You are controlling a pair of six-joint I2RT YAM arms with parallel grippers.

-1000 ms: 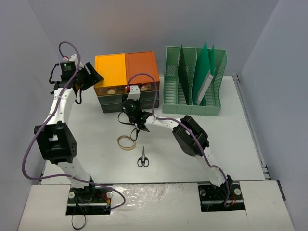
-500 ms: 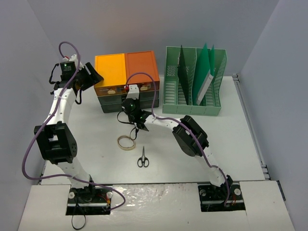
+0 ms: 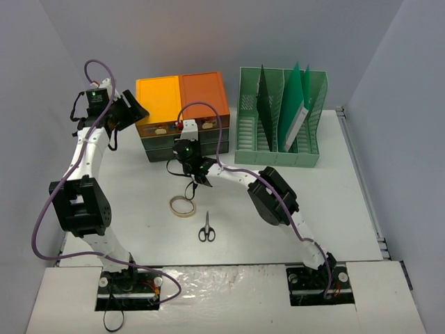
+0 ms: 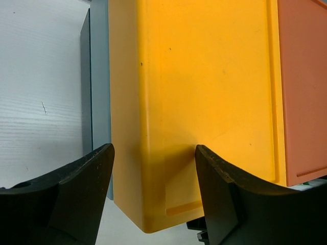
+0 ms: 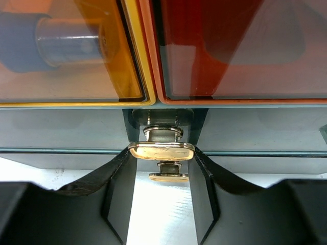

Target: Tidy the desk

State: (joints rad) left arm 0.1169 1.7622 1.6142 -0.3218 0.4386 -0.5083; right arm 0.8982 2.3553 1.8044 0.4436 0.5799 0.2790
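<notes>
The off-white desk (image 3: 139, 202) carries a grey drawer unit (image 3: 182, 97) with a yellow and an orange top. My right gripper (image 3: 185, 147) is at the unit's front. In the right wrist view both fingertips (image 5: 120, 178) press on the sides of a gold drawer knob (image 5: 161, 151), so the right gripper (image 5: 161, 153) is shut on it. A second gold knob (image 5: 168, 177) shows just below. My left gripper (image 3: 128, 111) hovers at the unit's left front corner, and in its wrist view the left gripper (image 4: 153, 153) is open above the yellow top (image 4: 204, 92), touching nothing.
A tape ring (image 3: 183, 206) and black scissors (image 3: 206, 229) lie on the desk in front of the drawers. A green slotted file rack (image 3: 281, 118) with upright folders stands to the right of the unit. Grey walls close in both sides.
My right gripper has moved a little up and left, toward the drawer front, and its jaws have closed slightly onto the knob. The left arm has not moved.
</notes>
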